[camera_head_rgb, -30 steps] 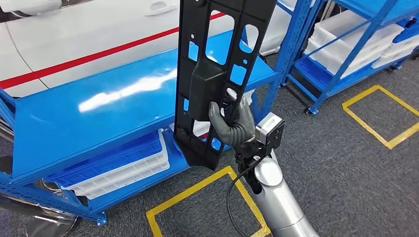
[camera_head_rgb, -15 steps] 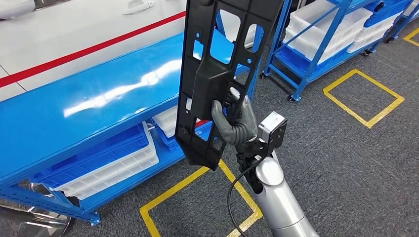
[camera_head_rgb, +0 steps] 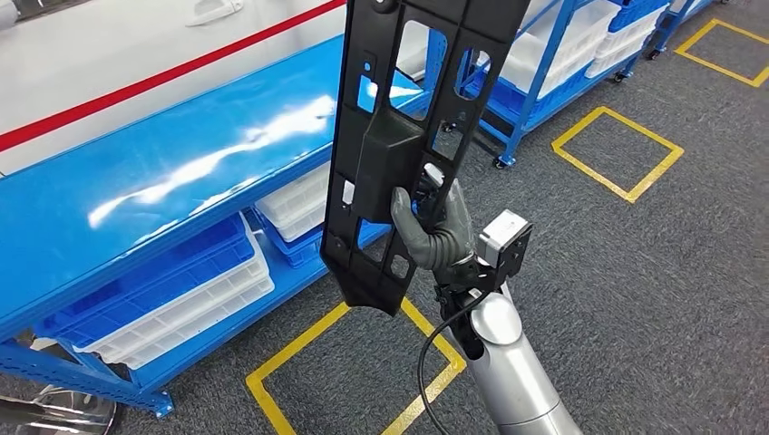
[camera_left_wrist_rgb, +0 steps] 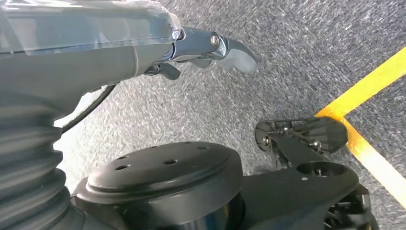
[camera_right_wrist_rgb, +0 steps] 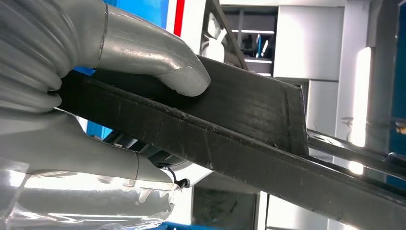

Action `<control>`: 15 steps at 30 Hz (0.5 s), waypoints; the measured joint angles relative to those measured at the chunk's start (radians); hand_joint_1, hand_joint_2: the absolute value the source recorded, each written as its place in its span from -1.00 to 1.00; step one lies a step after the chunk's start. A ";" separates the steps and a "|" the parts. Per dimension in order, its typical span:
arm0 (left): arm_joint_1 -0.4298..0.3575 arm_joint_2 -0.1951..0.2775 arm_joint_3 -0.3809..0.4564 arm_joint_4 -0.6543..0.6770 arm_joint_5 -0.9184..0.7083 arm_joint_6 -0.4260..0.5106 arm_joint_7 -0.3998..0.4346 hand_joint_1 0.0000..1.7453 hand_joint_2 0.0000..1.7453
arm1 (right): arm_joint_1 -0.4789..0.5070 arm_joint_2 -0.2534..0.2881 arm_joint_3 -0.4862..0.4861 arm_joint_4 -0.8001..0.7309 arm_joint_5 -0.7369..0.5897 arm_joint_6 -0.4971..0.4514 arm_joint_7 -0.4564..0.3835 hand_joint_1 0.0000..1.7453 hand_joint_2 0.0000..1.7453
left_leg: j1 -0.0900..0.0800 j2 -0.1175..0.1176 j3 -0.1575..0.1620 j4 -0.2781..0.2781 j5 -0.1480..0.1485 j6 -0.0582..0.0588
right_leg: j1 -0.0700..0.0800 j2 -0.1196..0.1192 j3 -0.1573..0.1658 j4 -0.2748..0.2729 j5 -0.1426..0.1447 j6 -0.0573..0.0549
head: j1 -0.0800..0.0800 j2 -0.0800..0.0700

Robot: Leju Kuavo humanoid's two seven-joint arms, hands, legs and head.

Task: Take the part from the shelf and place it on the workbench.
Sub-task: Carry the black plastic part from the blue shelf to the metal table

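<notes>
A long black plastic part (camera_head_rgb: 399,136) with several cut-outs stands nearly upright in the head view, its top running out of the picture. My right hand (camera_head_rgb: 433,231) grips it low down, the thumb across its front face. In the right wrist view the thumb (camera_right_wrist_rgb: 158,67) presses on the part's dark edge (camera_right_wrist_rgb: 249,143). The blue workbench top (camera_head_rgb: 181,172) lies to the left, behind the part and bare. My left hand (camera_left_wrist_rgb: 201,48) hangs over the grey carpet with its fingers apart and nothing in it.
White and blue trays (camera_head_rgb: 172,299) sit on the lower level under the bench. A white car body with a red stripe (camera_head_rgb: 136,86) stands behind it. Blue racks with white bins (camera_head_rgb: 571,45) are at the upper right. Yellow floor squares (camera_head_rgb: 617,154) mark the carpet.
The whole scene has slid left and up in the head view, so the camera has turned. The part and my right hand hold the same place in the picture.
</notes>
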 joint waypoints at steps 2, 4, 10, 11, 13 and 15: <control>0.000 0.000 -0.001 0.000 0.000 0.000 0.000 -1.00 1.00 | 0.000 0.000 -0.002 -0.002 -0.005 -0.001 -0.001 1.00 1.00 | -0.002 0.010 -0.007 0.009 0.005 -0.011 | 0.007 0.000 0.005 -0.021 -0.002 -0.019 | -0.001 0.000; -0.001 0.001 -0.001 0.000 0.000 0.000 0.001 -1.00 1.00 | 0.000 0.000 -0.004 -0.003 -0.009 -0.001 -0.002 1.00 1.00 | 0.000 0.004 -0.014 0.018 -0.002 -0.024 | 0.005 0.011 -0.005 -0.026 0.009 -0.036 | -0.001 0.000; -0.006 0.001 -0.001 0.000 0.000 0.000 0.001 -1.00 1.00 | 0.001 0.001 -0.007 -0.002 -0.011 0.001 -0.002 1.00 1.00 | 0.008 -0.060 -0.082 0.285 -0.180 -0.040 | 0.007 0.050 -0.066 -0.029 0.061 -0.058 | -0.002 0.000; -0.006 0.001 -0.001 0.000 0.000 0.000 0.002 -1.00 1.00 | 0.001 0.001 -0.007 -0.002 -0.012 0.001 -0.002 1.00 1.00 | 0.008 -0.060 -0.060 0.274 -0.167 -0.037 | 0.007 0.058 -0.077 -0.029 0.070 -0.057 | -0.002 0.000; -0.005 0.001 -0.001 0.000 0.000 0.002 0.005 -1.00 1.00 | 0.001 0.001 -0.007 -0.002 -0.015 0.001 -0.003 1.00 1.00 | 0.008 -0.065 0.027 0.151 -0.117 -0.029 | 0.007 0.071 -0.094 -0.028 0.087 -0.053 | -0.002 0.000; -0.005 0.001 -0.001 0.000 0.000 0.004 0.008 -1.00 1.00 | 0.001 0.001 -0.009 -0.002 -0.019 0.001 -0.004 1.00 1.00 | 0.005 -0.073 0.108 0.018 -0.097 -0.021 | 0.008 0.079 -0.104 -0.029 0.103 -0.044 | -0.002 0.000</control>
